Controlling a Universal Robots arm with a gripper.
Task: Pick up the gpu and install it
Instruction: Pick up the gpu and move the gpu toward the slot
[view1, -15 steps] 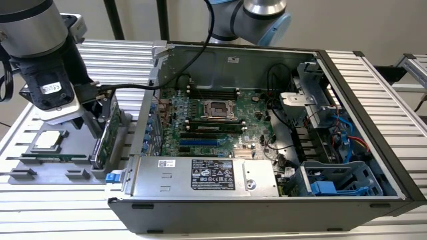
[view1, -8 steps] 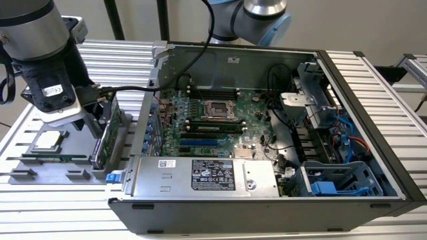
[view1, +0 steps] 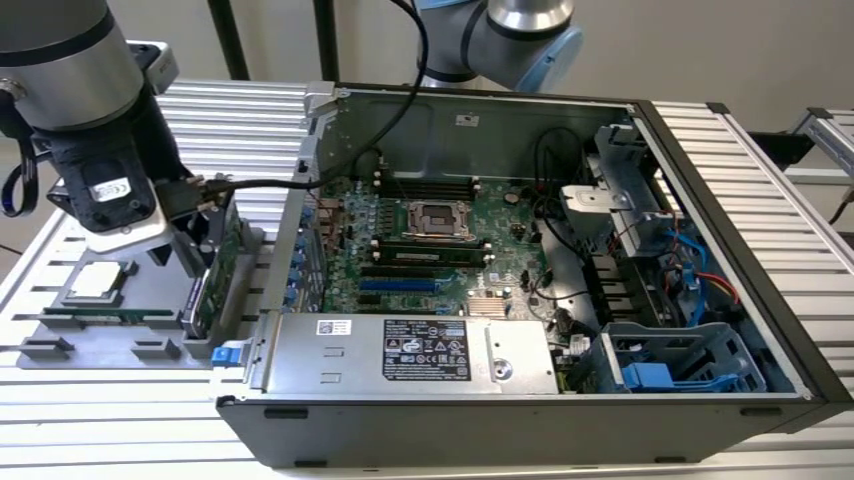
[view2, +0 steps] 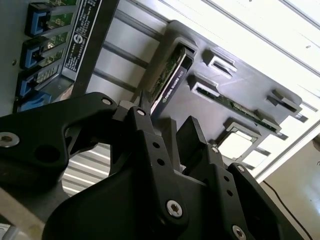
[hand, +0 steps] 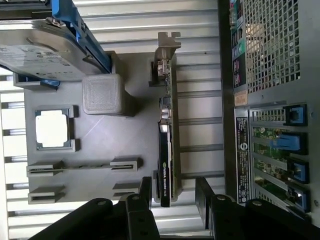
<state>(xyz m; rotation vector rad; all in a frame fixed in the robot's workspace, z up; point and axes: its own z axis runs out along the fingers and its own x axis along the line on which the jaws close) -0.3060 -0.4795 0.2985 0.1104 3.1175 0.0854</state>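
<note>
In the grey tray (hand: 127, 135), the gpu (hand: 165, 145) stands edgewise.

1. The exterior cam sits well back and high up, angled down into the open PC case (view1: 441, 130). My gripper (view1: 198, 265) is off at the exterior view's left.
2. The first wrist cam rides just behind my fingers (hand: 146, 192) and looks straight down past them, close to the grey tray (hand: 130, 135) underneath.
3. The second wrist cam peeks past the same fingers on a slant, also close.
4. Both wrist views share the tray, the gpu (hand: 165, 150) between my spread fingers, and the case's rear panel. The exterior view gets the tray from farther off.
</note>
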